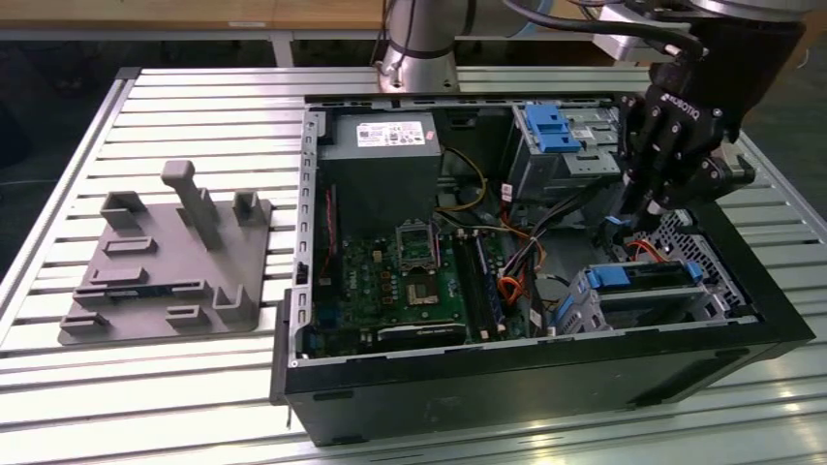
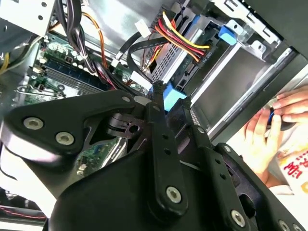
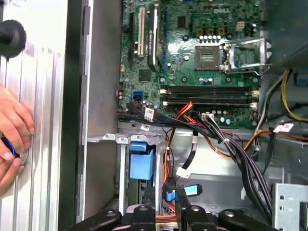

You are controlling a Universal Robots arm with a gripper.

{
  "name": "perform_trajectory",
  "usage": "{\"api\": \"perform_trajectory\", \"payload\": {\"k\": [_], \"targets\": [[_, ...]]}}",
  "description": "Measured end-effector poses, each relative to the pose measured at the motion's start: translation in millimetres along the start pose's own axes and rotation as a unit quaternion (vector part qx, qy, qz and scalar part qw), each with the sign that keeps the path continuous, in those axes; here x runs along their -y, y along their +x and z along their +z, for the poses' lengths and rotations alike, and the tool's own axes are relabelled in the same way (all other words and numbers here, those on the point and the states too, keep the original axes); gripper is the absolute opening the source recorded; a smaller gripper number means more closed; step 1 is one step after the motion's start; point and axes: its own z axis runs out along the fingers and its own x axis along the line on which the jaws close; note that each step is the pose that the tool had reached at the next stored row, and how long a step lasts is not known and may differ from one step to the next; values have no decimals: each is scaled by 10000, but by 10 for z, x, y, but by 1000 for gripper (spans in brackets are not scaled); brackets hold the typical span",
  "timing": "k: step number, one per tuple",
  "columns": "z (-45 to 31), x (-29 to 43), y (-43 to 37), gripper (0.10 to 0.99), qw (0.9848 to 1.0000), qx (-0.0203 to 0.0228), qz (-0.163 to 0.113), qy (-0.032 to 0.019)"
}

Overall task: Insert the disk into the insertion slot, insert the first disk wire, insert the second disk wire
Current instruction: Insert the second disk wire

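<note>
One gripper, reaching down into the opened computer case at the right of the exterior view, is shown with its jaws drawn close upon a small blue wire connector, which appears to be pinched between them. The disk, in its blue caddy, is seen seated in the insertion slot at the lower right of that view, so a wire step is judged to be in hand. The connector is best kept square to the disk's port and pressed straight, with the loose cable bundle kept clear.
</note>
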Motion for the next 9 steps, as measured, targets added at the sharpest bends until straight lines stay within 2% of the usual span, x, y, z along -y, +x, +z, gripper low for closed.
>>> {"api": "perform_trajectory", "payload": {"k": [5, 9], "targets": [[44, -31, -17, 302, 9998, -15, -195, 34], [79, -69, -33, 302, 9998, -61, -199, 36]]}}
